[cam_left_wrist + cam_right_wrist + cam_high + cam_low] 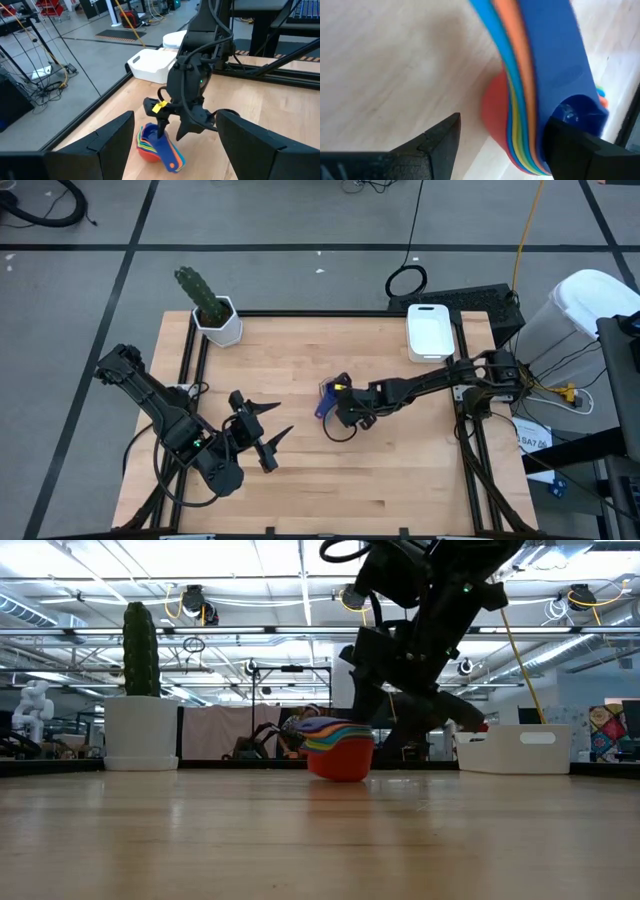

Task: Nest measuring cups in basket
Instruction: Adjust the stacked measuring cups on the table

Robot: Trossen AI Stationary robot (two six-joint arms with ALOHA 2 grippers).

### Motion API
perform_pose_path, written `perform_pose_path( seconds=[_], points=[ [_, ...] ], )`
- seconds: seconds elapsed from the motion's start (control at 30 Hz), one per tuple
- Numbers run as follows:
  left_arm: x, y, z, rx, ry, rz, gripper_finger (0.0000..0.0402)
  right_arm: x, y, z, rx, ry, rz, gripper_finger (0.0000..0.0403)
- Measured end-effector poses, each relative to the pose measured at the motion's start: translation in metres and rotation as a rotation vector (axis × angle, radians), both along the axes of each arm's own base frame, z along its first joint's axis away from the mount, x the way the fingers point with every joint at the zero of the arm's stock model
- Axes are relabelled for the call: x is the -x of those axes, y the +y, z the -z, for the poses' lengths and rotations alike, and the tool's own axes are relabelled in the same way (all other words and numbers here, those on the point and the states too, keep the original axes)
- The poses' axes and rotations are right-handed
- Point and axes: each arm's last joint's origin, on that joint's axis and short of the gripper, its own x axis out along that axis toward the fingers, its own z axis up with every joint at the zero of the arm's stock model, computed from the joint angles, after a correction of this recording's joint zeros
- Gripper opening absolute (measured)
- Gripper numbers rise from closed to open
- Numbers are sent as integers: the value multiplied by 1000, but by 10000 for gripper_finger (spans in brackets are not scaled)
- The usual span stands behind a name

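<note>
The measuring cups (323, 400) sit nested in one stack at the table's middle, dark blue on top, and the red bottom cup (341, 766) rests on the wood. My right gripper (338, 408) is open at the stack, reaching in from the table's right. In the right wrist view one finger (572, 147) stands at the dark blue cup's hollow (570, 111), and the other finger (440, 142) stands outside, apart from the red wall. The white basket (430, 330) stands at the far edge, right of centre. My left gripper (272, 420) waits open, left of the stack. My right gripper straddles the stack's wall, slanting down from the right. One finger (162, 127) dips toward the top cup and the other (186, 129) stays outside. I cannot tell whether either finger touches the cups. The stack stands on the table.
A white hexagonal pot with a green cactus (216, 318) stands at the far left corner. Bare wood lies between the stack and the basket (150, 65) and along the near edge. A dark keyboard (470, 300) lies beyond the table's right side, toward the near end.
</note>
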Motion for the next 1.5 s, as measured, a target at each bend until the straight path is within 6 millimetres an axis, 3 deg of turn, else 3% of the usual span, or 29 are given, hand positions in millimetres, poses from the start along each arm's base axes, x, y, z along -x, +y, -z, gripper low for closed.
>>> perform_pose_path(
  seconds=[0.63, 1.5],
  points=[
    [0, 0, 0, 8, 3, 6, 282, -15, 9, -36, -13, 22, 30, 242],
    [0, -1, 0, 22, 9, 18, 282, -11, -10, -33, -155, 81, 92, 242]
  ],
)
